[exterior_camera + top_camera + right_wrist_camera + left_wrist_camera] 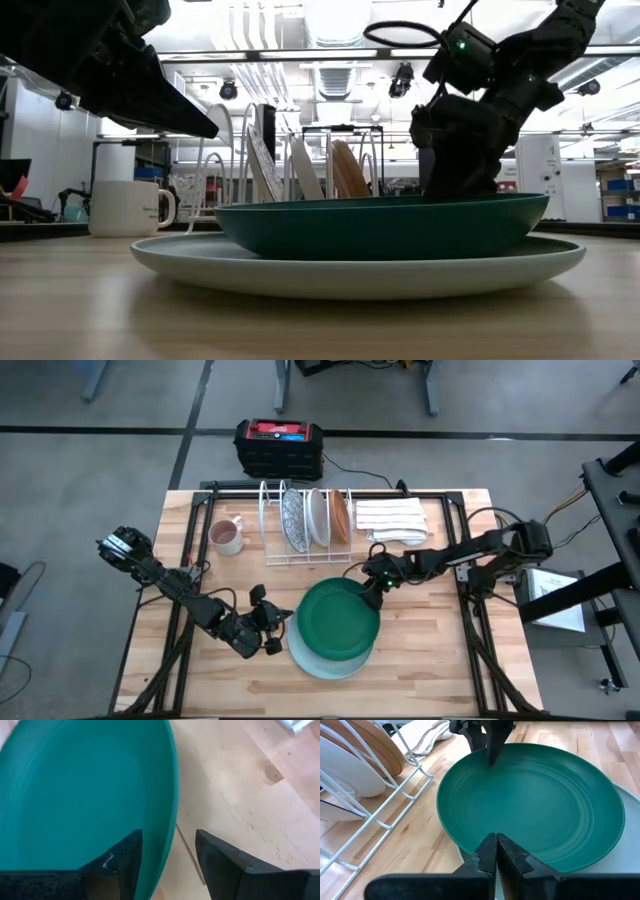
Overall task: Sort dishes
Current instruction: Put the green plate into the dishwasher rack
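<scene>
Five round plates show in all. Two lie stacked on the wooden table (440, 660): one large dark green ceramic plate (339, 618) sits on top of one pale mint plate (325, 660), whose rim shows round the green one on the side away from the rack. Three stand upright in the white wire dish rack (270, 525): one grey-speckled patterned plate (293, 520), one white plate (317, 516) and one small brown plate (340, 515), side by side in separate slots. One small pinkish mug (227, 537) stands beside the rack, and one folded white striped cloth (391, 520) lies on the rack's other side.

The right gripper (375, 588) sits at the green plate's rim on the rack side. Its fingers (122, 865) stand apart and straddle the rim, one over the plate's inside and one over the bare wood outside; whether they press the rim cannot be told.

The left gripper (277, 623) is just beside the stacked plates, on the side away from the right gripper. Its jaws are pressed together with nothing between them, pointing across the green plate
</scene>
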Controlling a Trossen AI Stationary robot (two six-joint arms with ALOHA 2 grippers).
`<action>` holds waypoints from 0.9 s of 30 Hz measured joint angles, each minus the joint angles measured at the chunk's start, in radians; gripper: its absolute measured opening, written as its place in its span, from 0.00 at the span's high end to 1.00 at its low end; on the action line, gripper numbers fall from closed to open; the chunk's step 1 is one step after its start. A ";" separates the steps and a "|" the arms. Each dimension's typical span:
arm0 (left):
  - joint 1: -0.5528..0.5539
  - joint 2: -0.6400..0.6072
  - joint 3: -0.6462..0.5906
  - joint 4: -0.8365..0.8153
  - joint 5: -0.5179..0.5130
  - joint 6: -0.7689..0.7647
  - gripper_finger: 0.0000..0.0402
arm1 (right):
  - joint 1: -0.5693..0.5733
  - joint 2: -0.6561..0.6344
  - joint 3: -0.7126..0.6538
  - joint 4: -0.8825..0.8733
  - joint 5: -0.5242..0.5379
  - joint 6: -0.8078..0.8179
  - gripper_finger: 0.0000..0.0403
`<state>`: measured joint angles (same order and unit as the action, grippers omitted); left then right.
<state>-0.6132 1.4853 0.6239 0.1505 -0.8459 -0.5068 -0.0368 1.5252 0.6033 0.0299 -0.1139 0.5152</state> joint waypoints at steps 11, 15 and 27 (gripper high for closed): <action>0.000 0.000 -0.002 0.009 0.000 0.000 1.00 | -0.001 0.020 0.000 0.026 0.006 -0.003 0.81; 0.000 0.000 -0.002 0.015 0.000 0.000 1.00 | -0.001 0.009 0.000 0.045 0.010 -0.013 0.92; -0.001 0.000 -0.003 0.022 0.000 0.000 1.00 | -0.001 -0.077 0.001 0.061 0.012 -0.033 0.98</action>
<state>-0.6140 1.4853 0.6212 0.1726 -0.8459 -0.5068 -0.0376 1.4477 0.6041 0.0912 -0.1017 0.4827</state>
